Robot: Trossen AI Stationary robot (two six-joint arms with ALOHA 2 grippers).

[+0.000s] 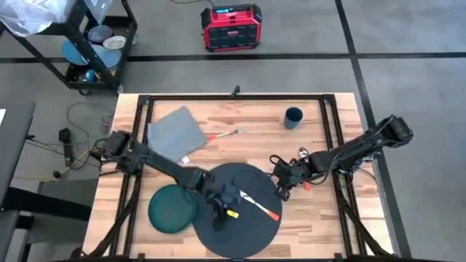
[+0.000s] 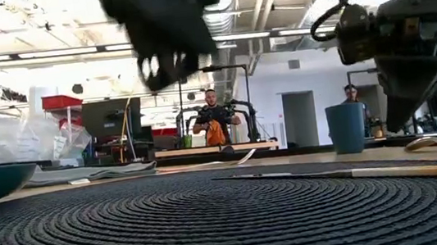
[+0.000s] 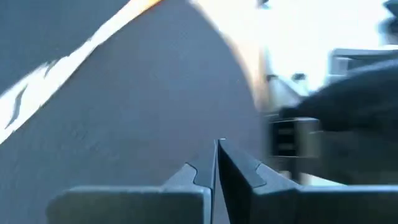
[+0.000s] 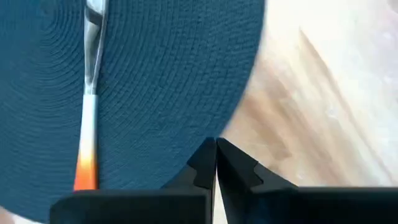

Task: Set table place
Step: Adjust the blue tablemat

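Woven dark grey round mat [image 1: 240,207] lies flat on the wood surface [image 1: 247,116], carrying an orange-handled knife [image 1: 260,204]. Left gripper [image 1: 218,218] and right gripper [image 1: 280,191] hover with jaws together.

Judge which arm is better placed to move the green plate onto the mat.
Probably left: its end effector hovers over the mat right beside the green plate; the right end effector sits at the mat's far edge.
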